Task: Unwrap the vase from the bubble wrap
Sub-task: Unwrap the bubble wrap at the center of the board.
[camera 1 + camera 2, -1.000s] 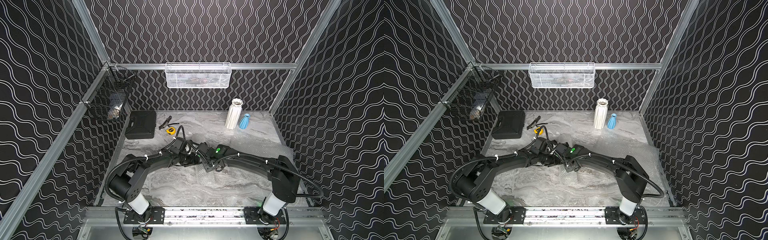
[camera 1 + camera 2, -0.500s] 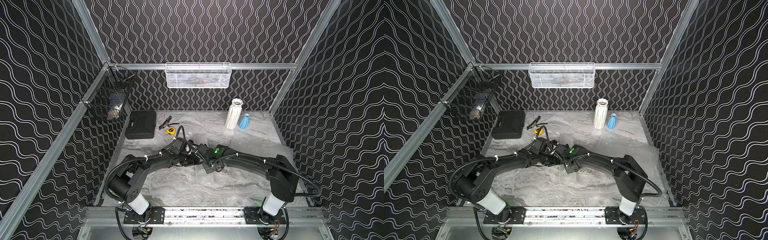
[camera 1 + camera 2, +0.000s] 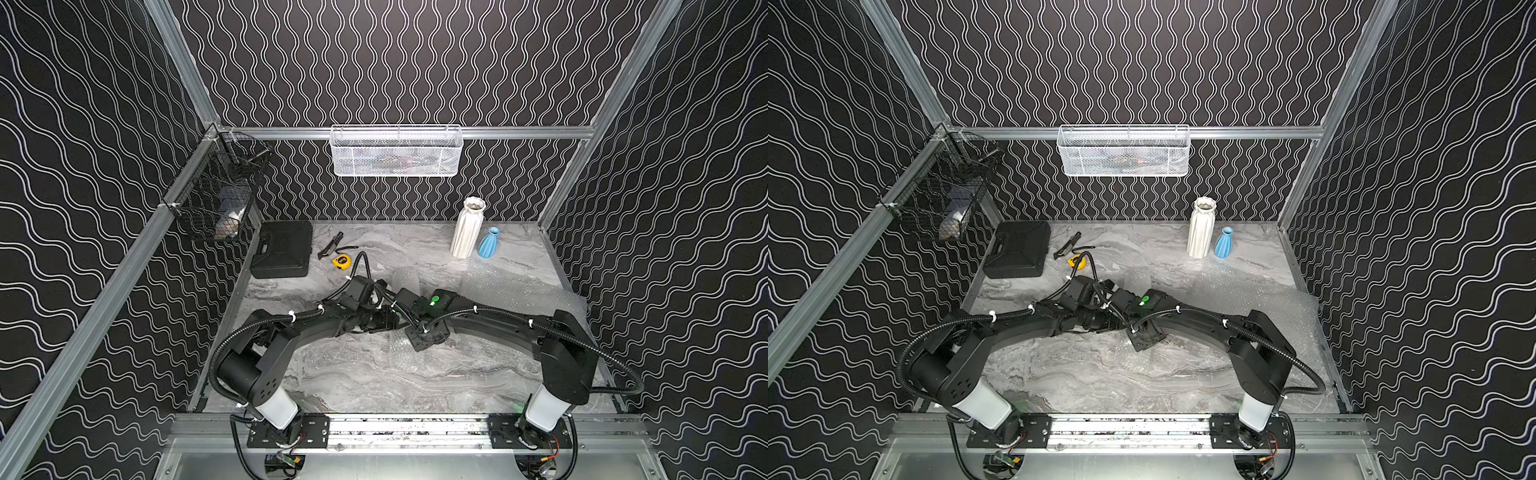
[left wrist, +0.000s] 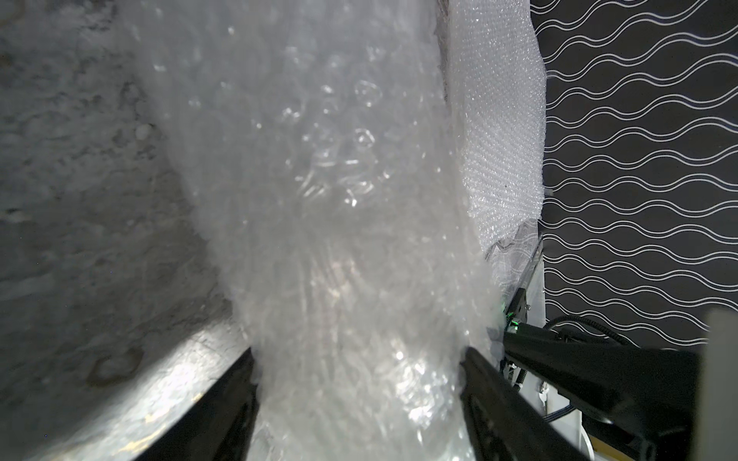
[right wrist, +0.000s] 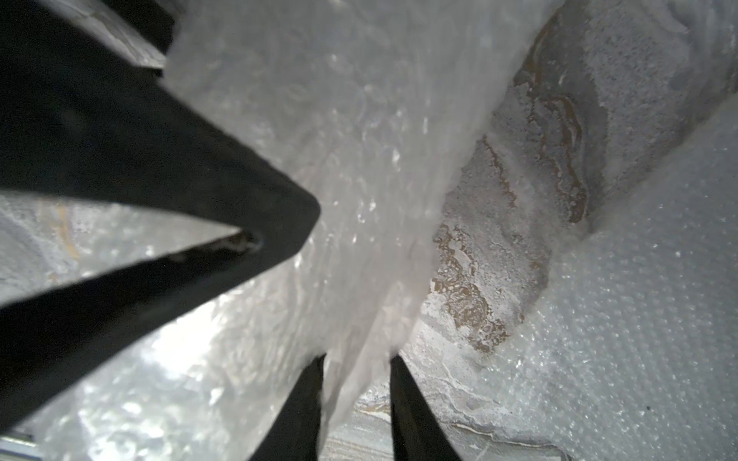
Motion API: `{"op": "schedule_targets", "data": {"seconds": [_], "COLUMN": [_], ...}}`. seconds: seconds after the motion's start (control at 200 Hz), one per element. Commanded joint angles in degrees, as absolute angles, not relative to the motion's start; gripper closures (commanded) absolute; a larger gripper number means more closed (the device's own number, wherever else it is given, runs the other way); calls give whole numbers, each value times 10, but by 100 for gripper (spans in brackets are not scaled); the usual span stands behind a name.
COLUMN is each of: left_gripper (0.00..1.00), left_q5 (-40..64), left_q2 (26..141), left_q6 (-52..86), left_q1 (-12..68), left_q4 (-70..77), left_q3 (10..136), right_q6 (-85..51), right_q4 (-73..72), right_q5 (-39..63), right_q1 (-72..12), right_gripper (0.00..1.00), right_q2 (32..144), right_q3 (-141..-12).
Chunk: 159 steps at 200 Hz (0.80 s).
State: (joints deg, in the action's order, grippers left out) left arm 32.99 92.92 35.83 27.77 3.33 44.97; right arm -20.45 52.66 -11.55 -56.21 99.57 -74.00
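In both top views, the arms meet low over the middle of the marble counter (image 3: 365, 374), with a loose sheet of the bubble wrap (image 3: 515, 286) spread flat on its right side; in the left wrist view, the left tool (image 4: 359, 391) clasps a thick roll of the wrap between its jaws; in the right wrist view, the right tool (image 5: 355, 403) closes around a narrower fold above the counter.

The bubble wrap (image 4: 339, 199) between my matt black fingers (image 4: 227, 411) is clear, whitish plastic film, glossy, crinkled, dimpled with small bubbles. The tabletop (image 3: 374, 374) looks like grey veined stone, smooth and dull. At the back, right of centre, the white vase (image 3: 467, 228) is ribbed and matt; the basket (image 3: 395, 151) is white metal mesh.
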Motion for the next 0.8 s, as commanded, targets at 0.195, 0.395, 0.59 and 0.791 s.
{"op": "schedule_targets", "data": {"seconds": [0.195, 0.395, 0.59, 0.791], "left_gripper": [24, 23, 24, 24], "left_q5": [275, 274, 272, 275], "left_q2": [932, 931, 930, 930], "left_q6": [353, 352, 349, 346], "left_q1": [278, 278, 278, 278], "left_q4": [-24, -25, -29, -31], "left_q3": [440, 439, 441, 444], "right_q6": [-181, -169, -159, -146], "right_q4": [527, 523, 519, 515], "right_q5": [-34, -22, -17, -12], "right_q1": [-564, -564, -564, -564], "right_gripper": [77, 83, 84, 84], "right_q2": [995, 995, 988, 980], "right_q3": [-729, -723, -717, -710]}}
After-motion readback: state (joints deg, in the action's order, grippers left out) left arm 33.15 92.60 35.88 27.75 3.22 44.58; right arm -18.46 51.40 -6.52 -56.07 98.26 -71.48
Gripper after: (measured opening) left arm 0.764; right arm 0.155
